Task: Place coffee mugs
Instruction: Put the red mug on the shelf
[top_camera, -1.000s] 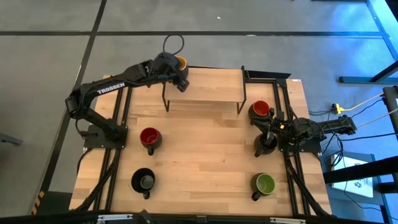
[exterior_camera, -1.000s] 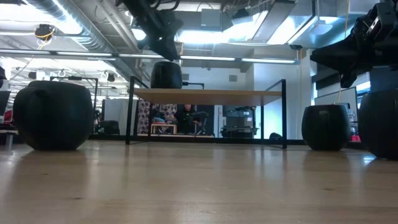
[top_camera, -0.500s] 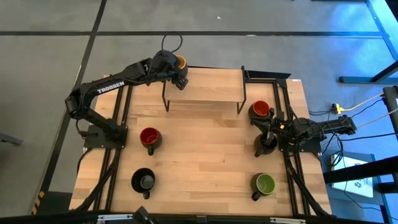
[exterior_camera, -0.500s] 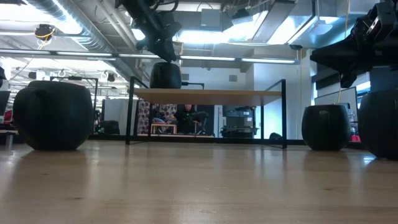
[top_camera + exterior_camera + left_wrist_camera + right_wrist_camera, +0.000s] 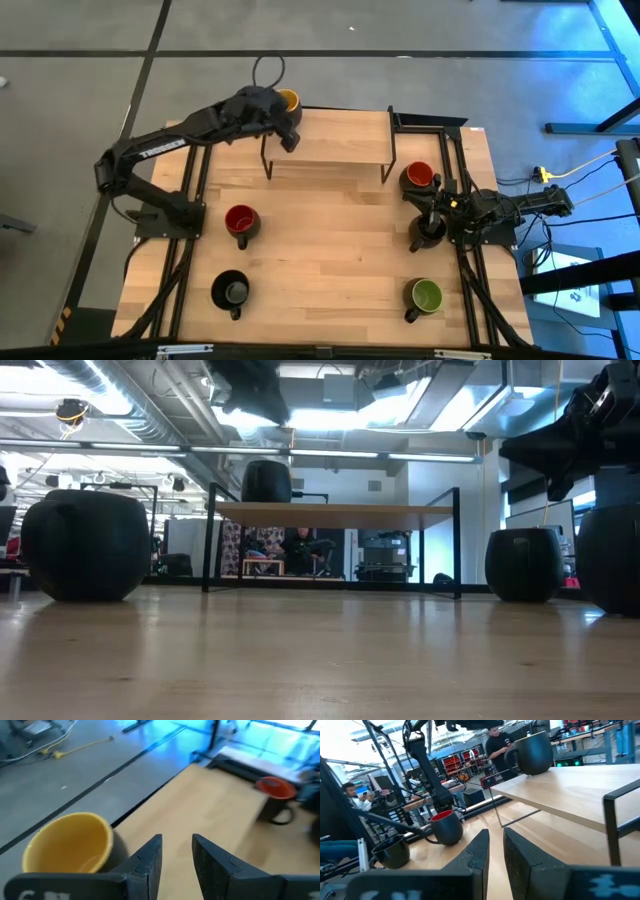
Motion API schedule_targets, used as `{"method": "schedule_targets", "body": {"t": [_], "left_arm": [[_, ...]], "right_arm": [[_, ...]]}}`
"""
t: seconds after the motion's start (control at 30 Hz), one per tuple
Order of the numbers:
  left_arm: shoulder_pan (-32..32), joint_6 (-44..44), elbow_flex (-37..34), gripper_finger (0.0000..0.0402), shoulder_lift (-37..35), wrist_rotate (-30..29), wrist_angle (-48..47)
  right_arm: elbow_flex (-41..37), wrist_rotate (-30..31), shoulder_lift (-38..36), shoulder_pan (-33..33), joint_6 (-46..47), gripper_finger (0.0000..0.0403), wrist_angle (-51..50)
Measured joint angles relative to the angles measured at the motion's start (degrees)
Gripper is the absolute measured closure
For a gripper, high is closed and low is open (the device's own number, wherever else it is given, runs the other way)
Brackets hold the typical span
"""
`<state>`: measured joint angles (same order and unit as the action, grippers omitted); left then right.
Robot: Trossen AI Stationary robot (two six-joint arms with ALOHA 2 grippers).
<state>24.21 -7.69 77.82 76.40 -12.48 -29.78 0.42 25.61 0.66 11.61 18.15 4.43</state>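
Observation:
The yellow-inside mug [image 5: 288, 99] stands upright on the far left corner of the wooden shelf [image 5: 340, 145]; in the left wrist view the mug [image 5: 70, 845] sits just beside my fingers. My left gripper [image 5: 289, 136] [image 5: 176, 840] hovers open over the shelf top next to that mug, touching nothing. On the table stand the red mug [image 5: 240, 220], a black mug [image 5: 231, 291], the orange-red mug [image 5: 418, 176], another black mug [image 5: 427, 231] and the green mug [image 5: 426, 295]. My right gripper [image 5: 432, 208] [image 5: 495, 837] waits slightly open at the right edge, between the orange-red and black mugs.
The shelf stands on thin black metal legs [image 5: 208, 540] at the table's far side, with open room beneath it. Black frame rails [image 5: 190, 200] run along both table sides. People are in the room behind [image 5: 497, 745].
My left gripper has risen from just above the yellow mug and drawn back toward the table's left; in the low view it has climbed almost out of the picture. The mug has stayed standing on the shelf.

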Motion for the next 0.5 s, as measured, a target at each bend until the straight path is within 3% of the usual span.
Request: {"method": "schedule_targets", "body": {"t": [0.27, 0.5], "left_arm": [[-7.94, -3.8, 0.02, 0.0301, -4.77, 0.15, -10.27], [-14.21, -5.48, -0.07, 0.0301, -5.11, -0.08, -21.71]], "right_arm": [[1.78, -2.77, 1.78, 0.01, 0.01, 0.0359, 0.54], [8.07, -3.74, 13.22, -0.01, -0.57, 0.0359, 1.73]]}}
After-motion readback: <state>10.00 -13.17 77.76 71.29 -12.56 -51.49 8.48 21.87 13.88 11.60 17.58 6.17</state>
